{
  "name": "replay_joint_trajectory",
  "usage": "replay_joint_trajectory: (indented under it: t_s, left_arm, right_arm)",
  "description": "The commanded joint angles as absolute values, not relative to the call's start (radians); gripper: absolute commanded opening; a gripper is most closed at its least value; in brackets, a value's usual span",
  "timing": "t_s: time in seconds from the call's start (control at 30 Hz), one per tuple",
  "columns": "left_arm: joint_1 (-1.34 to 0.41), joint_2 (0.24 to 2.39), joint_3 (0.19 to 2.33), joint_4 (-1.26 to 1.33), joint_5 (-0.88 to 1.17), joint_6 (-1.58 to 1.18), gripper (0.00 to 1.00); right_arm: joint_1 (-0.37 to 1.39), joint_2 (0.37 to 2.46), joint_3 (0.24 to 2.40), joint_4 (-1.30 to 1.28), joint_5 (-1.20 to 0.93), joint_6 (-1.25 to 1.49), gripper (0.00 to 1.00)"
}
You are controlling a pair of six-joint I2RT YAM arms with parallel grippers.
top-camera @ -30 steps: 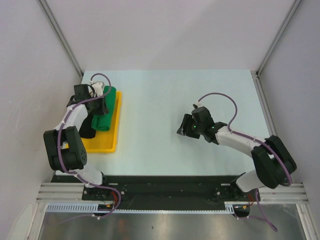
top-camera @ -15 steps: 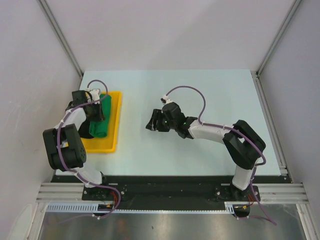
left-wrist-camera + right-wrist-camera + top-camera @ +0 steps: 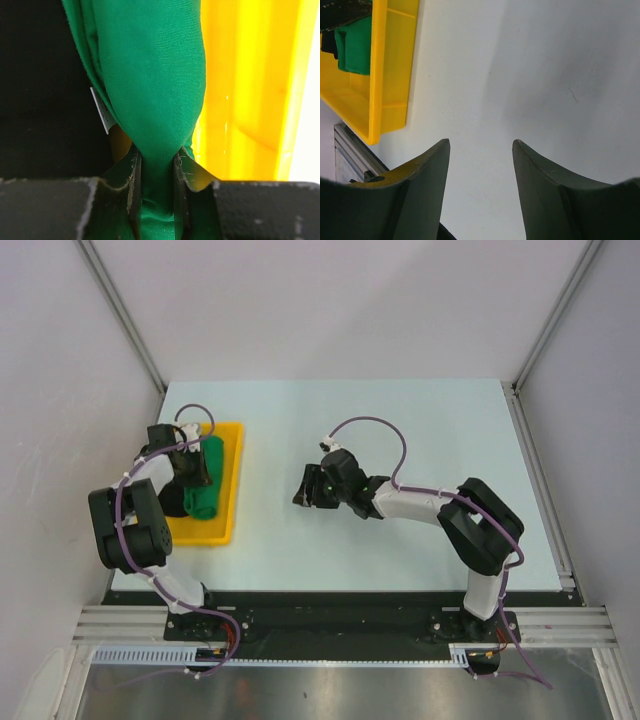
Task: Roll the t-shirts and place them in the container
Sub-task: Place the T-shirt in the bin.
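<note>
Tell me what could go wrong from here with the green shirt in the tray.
1. The left gripper pinches only a narrow fold of the green t-shirt; pulling may loosen the bundle or let it slip.
2. The black t-shirt lies right beside it in the yellow tray and may get dragged along.

Nothing legible anywhere — the white tag (image 3: 103, 116) on the green t-shirt (image 3: 150, 75) is unreadable.

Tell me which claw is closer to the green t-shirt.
Left. The left claw is shut on the green t-shirt in the yellow tray; the right claw is open above the table, off to the tray's right.
</note>
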State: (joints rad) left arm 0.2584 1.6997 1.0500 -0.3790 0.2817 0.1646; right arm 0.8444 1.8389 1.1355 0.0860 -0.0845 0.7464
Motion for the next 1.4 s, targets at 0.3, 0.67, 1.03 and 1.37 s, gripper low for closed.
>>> replay_joint_trajectory:
  t_s: [0.3,0.67,1.03,1.37]
  left_arm:
    - [0.276,1.629,1.060,-0.413,0.173,0.109,0.49]
    - [0.278,1.563,1.068,-0.423,0.143,0.091,1.00]
    - [0.276,1.499,1.051,-0.387,0.098,0.037,0.94]
    - [0.272,1.480,1.046,-0.376,0.091,0.014,0.78]
  right_arm:
    - [0.845,1.848,1.166,0.077,-0.048,0.718,0.58]
    - [0.847,1.848,1.164,0.078,-0.048,0.718,0.58]
    - [0.847,1.842,1.164,0.063,-0.040,0.713,0.58]
    - [0.847,1.838,1.166,0.066,-0.040,0.713,0.57]
